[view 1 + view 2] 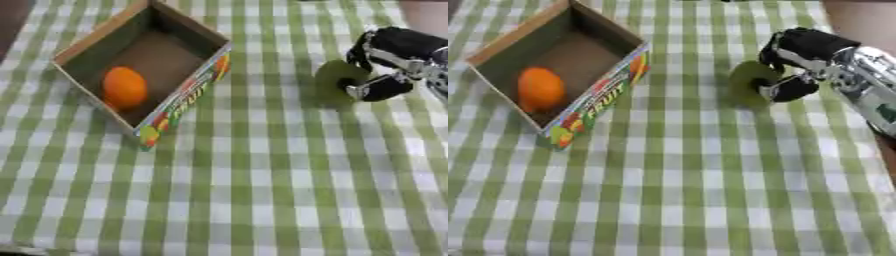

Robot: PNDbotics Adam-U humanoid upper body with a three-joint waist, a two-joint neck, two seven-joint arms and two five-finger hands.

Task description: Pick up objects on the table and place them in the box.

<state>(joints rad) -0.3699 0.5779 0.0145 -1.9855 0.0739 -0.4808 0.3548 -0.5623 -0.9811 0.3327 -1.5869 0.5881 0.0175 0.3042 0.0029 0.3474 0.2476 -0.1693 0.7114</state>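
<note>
The green-and-white checked cloth covering the surface is seen nearest the camera, its lower stretch bare. At the right, the robot's black and silver right hand is brought in from the right edge, and its fingers are curled round a round olive-green object; the object is gripped from its right side, between the upper fingers and the lower thumb, so that its left half shows clear of the hand. Whether the green object is lifted or touching the cloth cannot be told. Well apart to the left, an open brown cardboard box with a colourful printed fruit side is set askew on the cloth. Inside it, an orange round fruit is lying against the near left wall.
</note>
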